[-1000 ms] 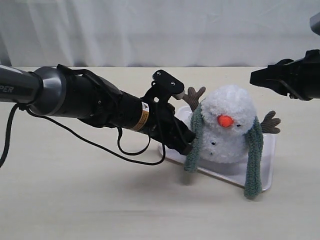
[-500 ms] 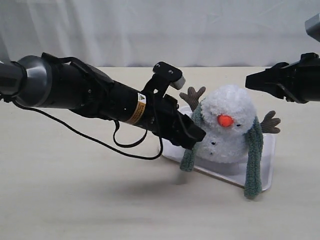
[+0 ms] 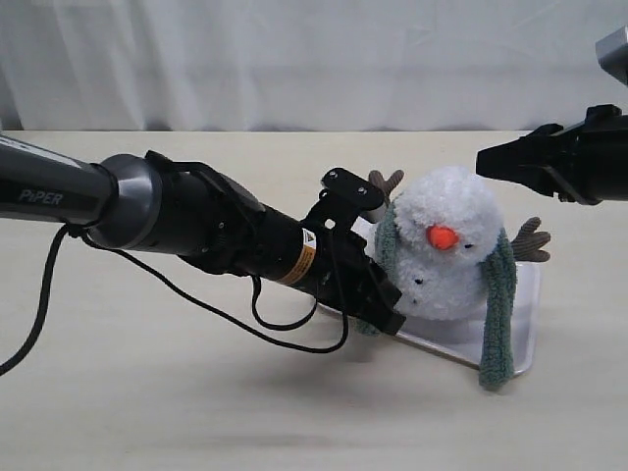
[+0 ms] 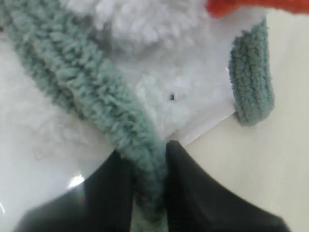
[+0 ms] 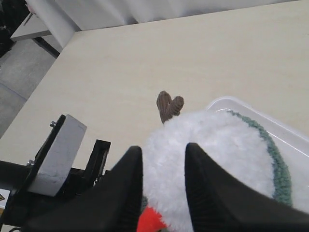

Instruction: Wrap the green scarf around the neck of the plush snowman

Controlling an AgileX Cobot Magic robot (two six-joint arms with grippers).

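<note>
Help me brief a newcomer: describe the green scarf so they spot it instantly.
On the white tray sits the plush snowman. The green scarf drapes over its neck, both ends hanging down its front, one pinched by the left gripper. It is the only fuzzy grey-green strip.

Left arm point(image 3: 196, 221) black, grey collar point(image 3: 128, 196), white PiPER lettering point(image 3: 41, 196), loose black cable point(image 3: 306, 350), yellow label point(image 3: 301, 263) near left gripper point(image 3: 390, 317). Right arm point(image 3: 574, 162) black.

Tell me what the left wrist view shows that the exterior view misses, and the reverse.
Only the left wrist view: the left tool pinching one end of the green scarf. Only the exterior view: the right tool in the air beside the head of the plush snowman, apart from it. Both: the scarf's two ends hanging over the white tray.
</note>
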